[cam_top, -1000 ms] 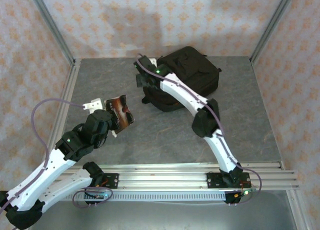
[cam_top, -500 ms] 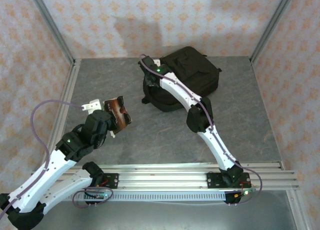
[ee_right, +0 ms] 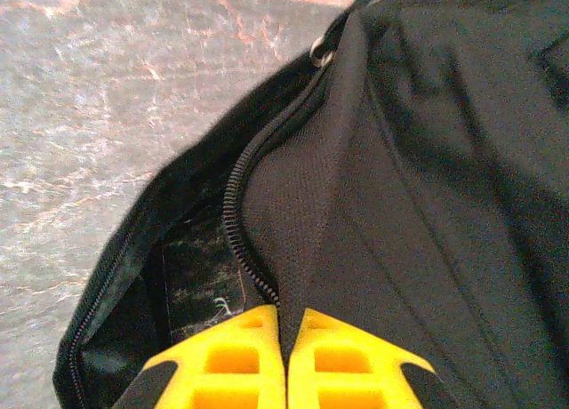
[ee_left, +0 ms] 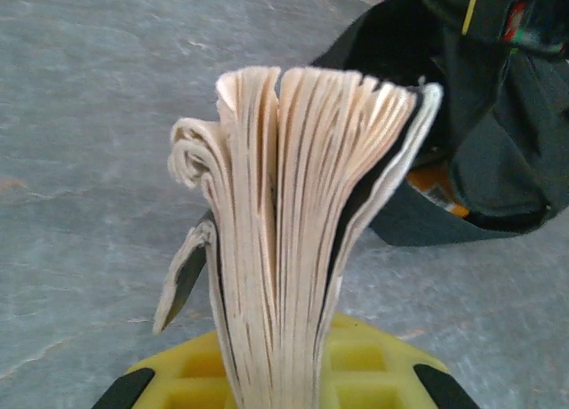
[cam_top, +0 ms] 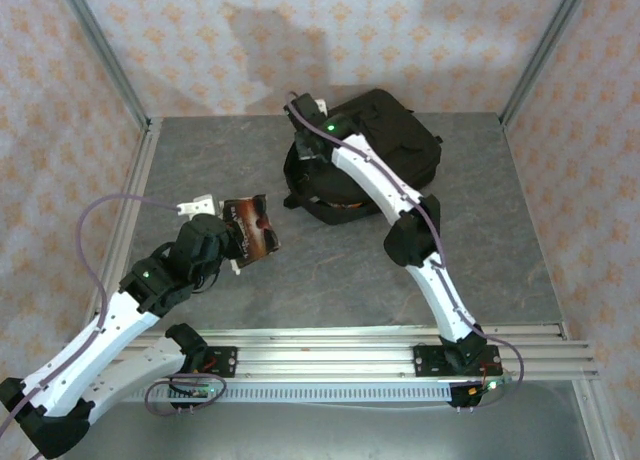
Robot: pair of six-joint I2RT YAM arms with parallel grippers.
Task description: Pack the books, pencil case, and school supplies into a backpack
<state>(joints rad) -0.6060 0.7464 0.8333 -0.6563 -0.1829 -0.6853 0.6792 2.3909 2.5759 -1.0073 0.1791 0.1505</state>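
- Gripping one edge of a dark brown paperback (cam_top: 250, 230), your left hand (cam_top: 228, 248) is squeezed nearly closed on it and holds it above the grey counter (cam_top: 200, 160), front left.
- From the left wrist you see the paperback standing upright between the yellow fingers (ee_left: 373, 378), its pages (ee_left: 302, 187) fanned out above them.
- Your right hand (ee_right: 286, 347) is fully closed, the two fingers pinching a fold of black fabric at the backpack's open mouth, just beside the zip (ee_right: 236, 204).
- You have the black backpack (cam_top: 400, 145) lying at the back centre of the counter, its mouth gaping towards the left arm.
- Inside that mouth you can make out an orange item (ee_left: 436, 182). What it is can't be told.
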